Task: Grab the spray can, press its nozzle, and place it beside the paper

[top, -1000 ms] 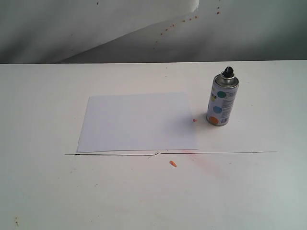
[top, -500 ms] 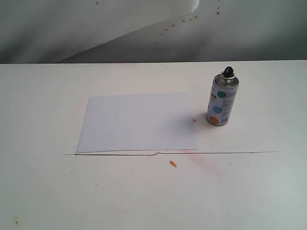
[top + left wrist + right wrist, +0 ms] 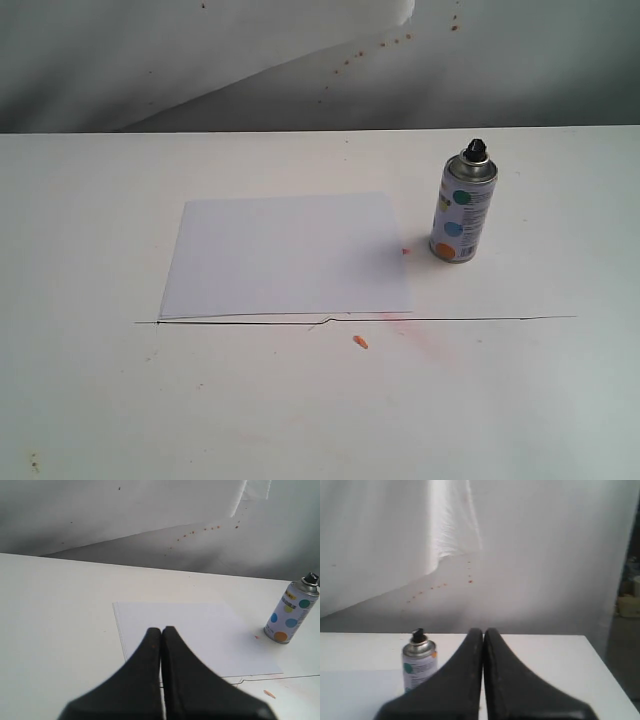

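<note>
White surface (image 3: 100, 400) bearing a flat white paper (image 3: 285, 255). Spray can (image 3: 463, 215) stands upright near the paper's right edge, not touching it. A thin dark line (image 3: 450, 319) crosses the surface along the paper's near edge; an orange fleck (image 3: 360, 342) lies just below it, and a red speck (image 3: 405, 251) lies between paper and can.

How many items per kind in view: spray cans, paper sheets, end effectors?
spray can: 1
paper: 1
end effectors: 2 (left end effector, right end effector, both shut and empty)
Total: 4
</note>
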`<state>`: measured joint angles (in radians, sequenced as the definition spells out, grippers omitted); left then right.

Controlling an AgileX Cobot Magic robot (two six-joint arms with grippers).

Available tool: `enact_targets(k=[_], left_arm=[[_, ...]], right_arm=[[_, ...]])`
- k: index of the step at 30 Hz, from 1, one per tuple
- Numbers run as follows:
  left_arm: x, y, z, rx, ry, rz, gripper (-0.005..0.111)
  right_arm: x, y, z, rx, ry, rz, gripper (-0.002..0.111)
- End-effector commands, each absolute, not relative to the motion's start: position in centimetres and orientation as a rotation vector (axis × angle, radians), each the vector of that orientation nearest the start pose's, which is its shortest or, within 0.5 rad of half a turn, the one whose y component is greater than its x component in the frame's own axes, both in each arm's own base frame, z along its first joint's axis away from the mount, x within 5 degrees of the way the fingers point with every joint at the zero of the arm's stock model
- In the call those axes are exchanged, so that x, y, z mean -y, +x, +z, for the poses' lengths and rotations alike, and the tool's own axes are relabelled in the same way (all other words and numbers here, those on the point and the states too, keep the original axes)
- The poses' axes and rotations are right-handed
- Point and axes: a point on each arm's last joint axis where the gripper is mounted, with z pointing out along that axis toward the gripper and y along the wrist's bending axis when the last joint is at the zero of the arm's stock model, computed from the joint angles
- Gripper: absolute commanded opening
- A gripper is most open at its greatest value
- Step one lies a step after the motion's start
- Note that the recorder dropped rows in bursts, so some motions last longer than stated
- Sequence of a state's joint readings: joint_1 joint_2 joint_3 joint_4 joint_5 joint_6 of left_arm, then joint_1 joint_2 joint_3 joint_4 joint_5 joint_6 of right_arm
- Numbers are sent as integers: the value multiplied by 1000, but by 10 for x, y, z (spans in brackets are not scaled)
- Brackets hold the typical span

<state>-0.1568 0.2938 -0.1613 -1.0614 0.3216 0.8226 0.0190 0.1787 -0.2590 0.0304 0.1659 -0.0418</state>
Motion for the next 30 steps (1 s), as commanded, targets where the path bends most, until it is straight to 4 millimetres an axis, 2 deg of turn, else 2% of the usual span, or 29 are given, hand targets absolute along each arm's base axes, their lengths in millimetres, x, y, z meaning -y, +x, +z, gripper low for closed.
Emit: enact_targets(k=[1,7,11,17,20,27,30], left_arm=[[37,73,233,-1794,153,-518,0],[37,73,233,-1794,151,-520,0],[37,73,233,-1794,151,-520,0],[37,73,233,-1794,151,-520,0],[37,73,233,-1794,154,-518,0],[37,73,233,-1794,153,-516,0],[37,73,233,-1794,153,-516,0]], right_arm=[[5,63,267,-1631,99,-44,0],[7,65,250,-1701,101,-69,0],[7,66,227,-1757,105,-67,0],[6,57,198,-1690,118,-53,0],[5,56,195,-1682,131,-36,0],[5,53,183,-1817,110,-62,0],[5,53,183,-1819,93,-66,0]])
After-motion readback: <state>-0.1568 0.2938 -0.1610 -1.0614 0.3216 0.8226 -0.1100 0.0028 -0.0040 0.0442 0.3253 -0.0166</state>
